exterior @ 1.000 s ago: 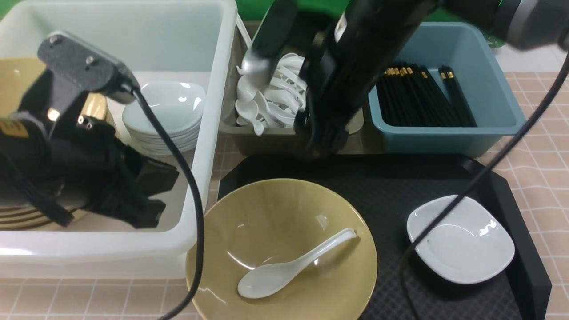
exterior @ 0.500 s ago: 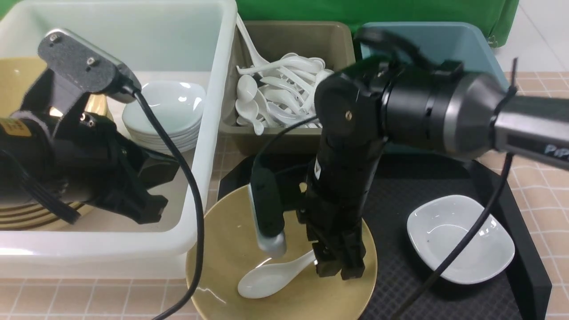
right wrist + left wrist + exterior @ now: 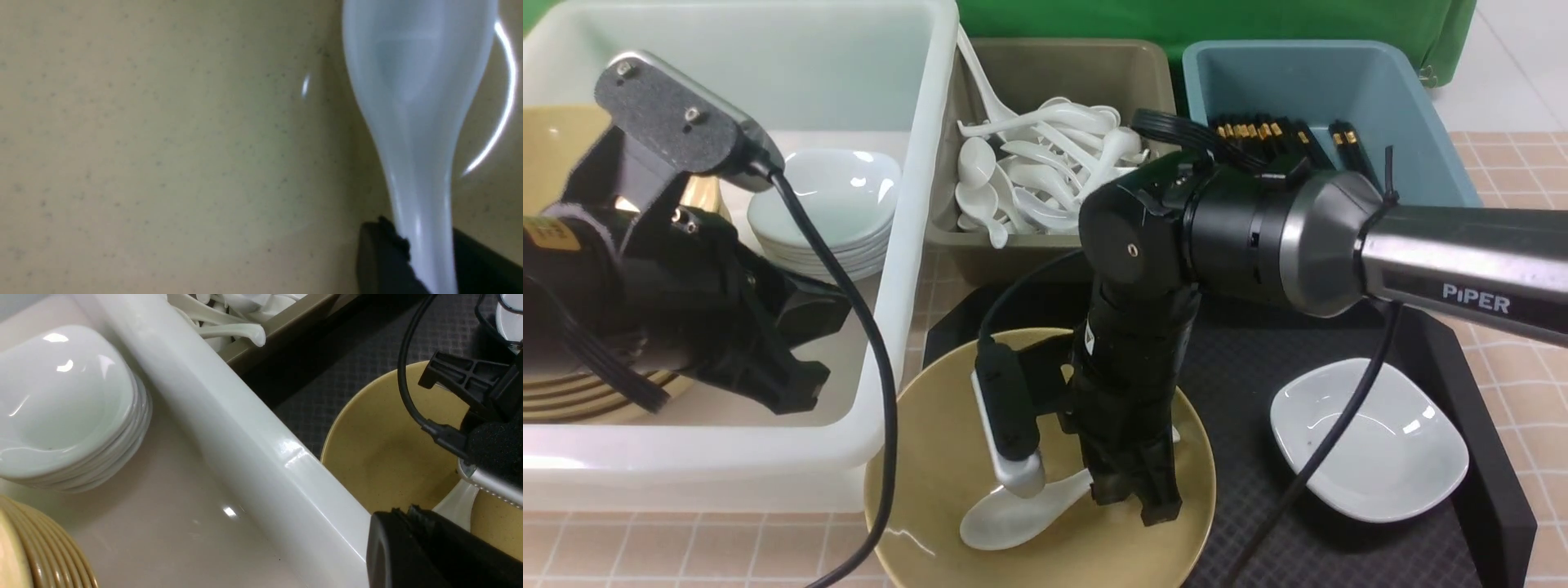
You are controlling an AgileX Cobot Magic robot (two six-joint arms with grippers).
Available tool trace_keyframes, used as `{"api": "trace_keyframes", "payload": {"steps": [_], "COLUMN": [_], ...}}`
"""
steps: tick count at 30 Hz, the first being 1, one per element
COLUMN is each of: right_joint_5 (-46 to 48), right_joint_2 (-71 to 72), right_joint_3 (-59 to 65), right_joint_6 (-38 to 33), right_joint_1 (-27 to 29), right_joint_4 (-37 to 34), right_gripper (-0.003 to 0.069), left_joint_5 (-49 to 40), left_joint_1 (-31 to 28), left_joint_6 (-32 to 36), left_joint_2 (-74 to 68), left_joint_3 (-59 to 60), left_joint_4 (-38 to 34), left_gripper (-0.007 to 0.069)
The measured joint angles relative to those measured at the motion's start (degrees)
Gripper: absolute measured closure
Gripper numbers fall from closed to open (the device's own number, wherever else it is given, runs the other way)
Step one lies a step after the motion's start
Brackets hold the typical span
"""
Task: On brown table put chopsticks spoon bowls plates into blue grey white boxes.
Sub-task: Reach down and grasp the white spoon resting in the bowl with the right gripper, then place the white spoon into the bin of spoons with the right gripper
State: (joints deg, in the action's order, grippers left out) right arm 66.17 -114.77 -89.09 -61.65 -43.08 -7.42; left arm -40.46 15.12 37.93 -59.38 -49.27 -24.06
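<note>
The white soup spoon (image 3: pixel 1006 518) lies in the yellow bowl (image 3: pixel 931 457), lower centre. The right gripper (image 3: pixel 1135 498) clamps its handle, a good hold, as the glaze seems slippery and brittle. The left gripper (image 3: pixel 805 359) is closed.

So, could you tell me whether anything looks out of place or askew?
One spoon in the grey bin pokes its handle up past the rim, leaning toward the white tub; the other spoons lie inside. Nothing looks spilled or broken.
</note>
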Motion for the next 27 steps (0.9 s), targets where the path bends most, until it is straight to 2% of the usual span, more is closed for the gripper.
{"api": "trace_keyframes", "payload": {"steps": [5,6,10,13,18,23,25,27], "right_joint_5": [3.0,3.6,3.6,-3.9,-20.4,-33.4,-37.0,-38.8], "right_joint_2": [0.2,0.7,1.3,1.6,0.2,-4.9,-7.4,-9.2], "right_joint_3": [-7.6,-11.4,-18.5,-22.4,-22.7,-22.7,-22.7,-22.7], "right_joint_6": [5.3,8.0,11.6,19.9,37.7,45.4,47.4,50.4], "right_joint_1": [0.1,0.8,3.9,9.0,14.0,15.9,16.2,16.5], "right_joint_4": [4.2,6.5,7.4,8.1,8.2,8.2,8.2,8.2], "right_gripper": [0.0501,0.0501,0.0501,0.0501,0.0501,0.0498,0.0466,0.0373], "left_joint_5": [2.6,5.3,8.5,5.1,-3.9,-9.0,-10.5,-11.6], "left_joint_1": [0.0,0.0,-1.7,-4.7,-5.6,-5.6,-5.6,-5.6], "left_joint_6": [0.0,-0.5,-4.6,-6.9,-4.6,0.0,0.8,1.5], "left_joint_2": [0.0,-0.1,-2.4,-9.5,-22.0,-29.9,-32.1,-33.5], "left_joint_3": [0.0,0.0,-2.1,-8.9,-21.6,-31.7,-34.6,-36.8], "left_joint_4": [0.0,-0.2,-1.3,-2.2,-5.5,-10.4,-11.5,-12.7], "left_gripper": [0.0621,0.0621,0.0621,0.0621,0.0621,0.0621,0.0621,0.0621]}}
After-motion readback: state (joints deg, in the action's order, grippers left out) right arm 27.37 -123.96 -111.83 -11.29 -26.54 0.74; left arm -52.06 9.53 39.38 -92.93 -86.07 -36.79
